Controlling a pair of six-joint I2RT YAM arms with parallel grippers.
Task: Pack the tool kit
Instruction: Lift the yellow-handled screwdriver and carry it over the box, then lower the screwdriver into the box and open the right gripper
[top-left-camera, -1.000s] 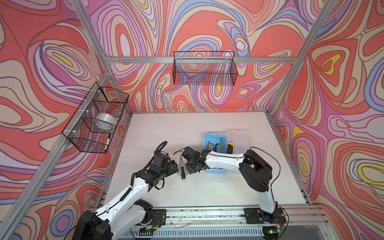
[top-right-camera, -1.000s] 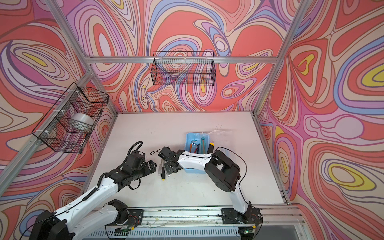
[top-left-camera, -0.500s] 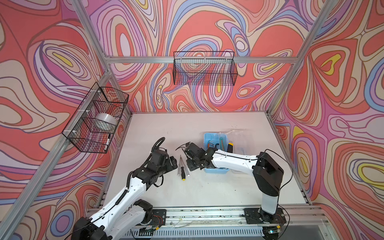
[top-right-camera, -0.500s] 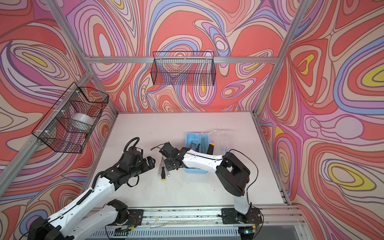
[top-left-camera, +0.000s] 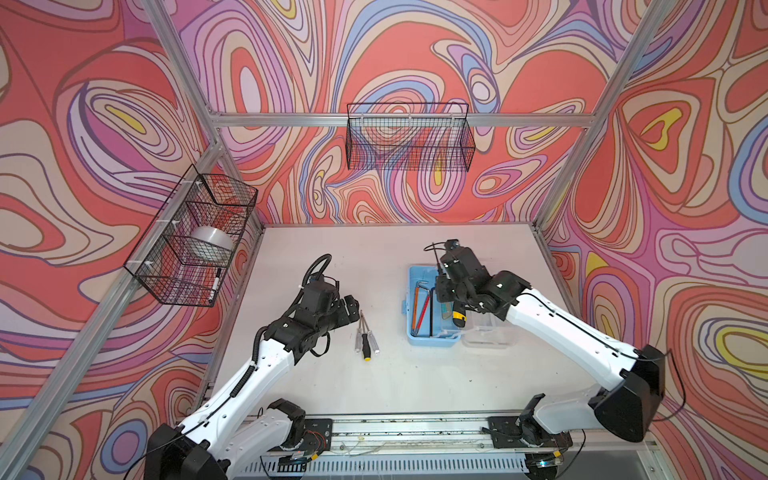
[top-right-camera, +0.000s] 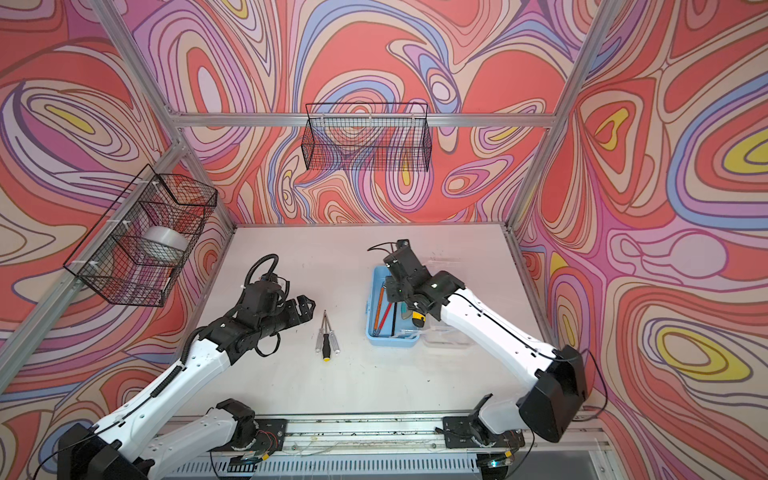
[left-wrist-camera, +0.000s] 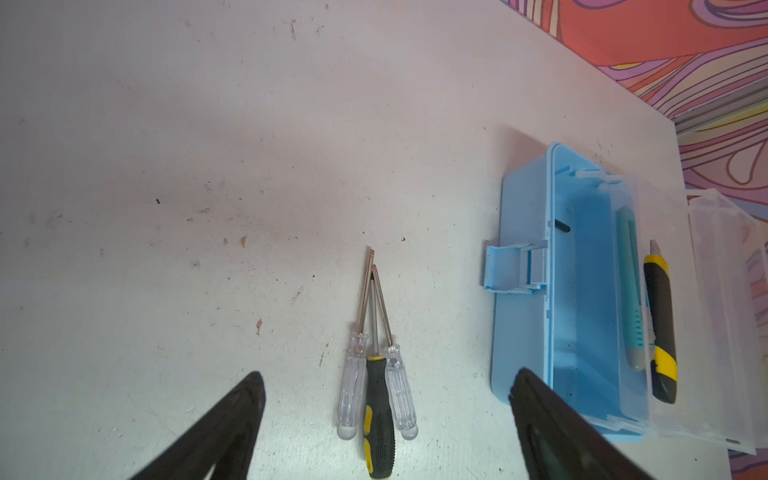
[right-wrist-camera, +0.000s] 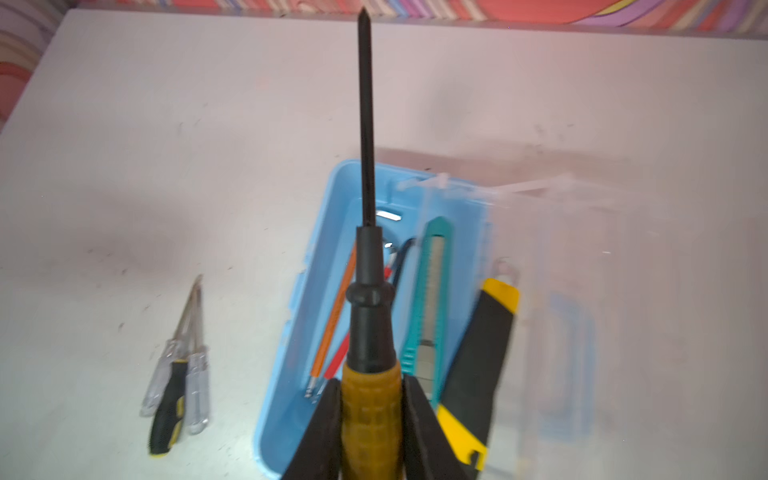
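The tool kit's light-blue case (top-left-camera: 432, 340) (top-right-camera: 392, 343) (left-wrist-camera: 521, 316) (right-wrist-camera: 277, 399) lies open, its clear lid (top-left-camera: 490, 332) (left-wrist-camera: 715, 311) folded out to the right. Inside are hex keys (top-left-camera: 422, 307), a teal utility knife (right-wrist-camera: 430, 299) and a yellow-black utility knife (right-wrist-camera: 478, 353). My right gripper (top-left-camera: 444, 286) (right-wrist-camera: 371, 399) hangs over the case, shut on an amber-handled screwdriver (right-wrist-camera: 368, 316) with a black shaft. Three small screwdrivers (top-left-camera: 365, 336) (top-right-camera: 327, 338) (left-wrist-camera: 376, 386) lie side by side left of the case. My left gripper (top-left-camera: 352, 308) (left-wrist-camera: 388, 374) is open just left of them.
A black wire basket (top-left-camera: 191, 241) on the left wall holds a tape roll (top-left-camera: 210, 243) and a marker. Another wire basket (top-left-camera: 409, 139) hangs on the back wall. The arms' base rail (top-left-camera: 407, 428) runs along the table's front edge.
My right gripper has swung right, from beside the loose screwdrivers to above the case, carrying the amber-handled screwdriver. My left gripper has shifted slightly back and stays open.
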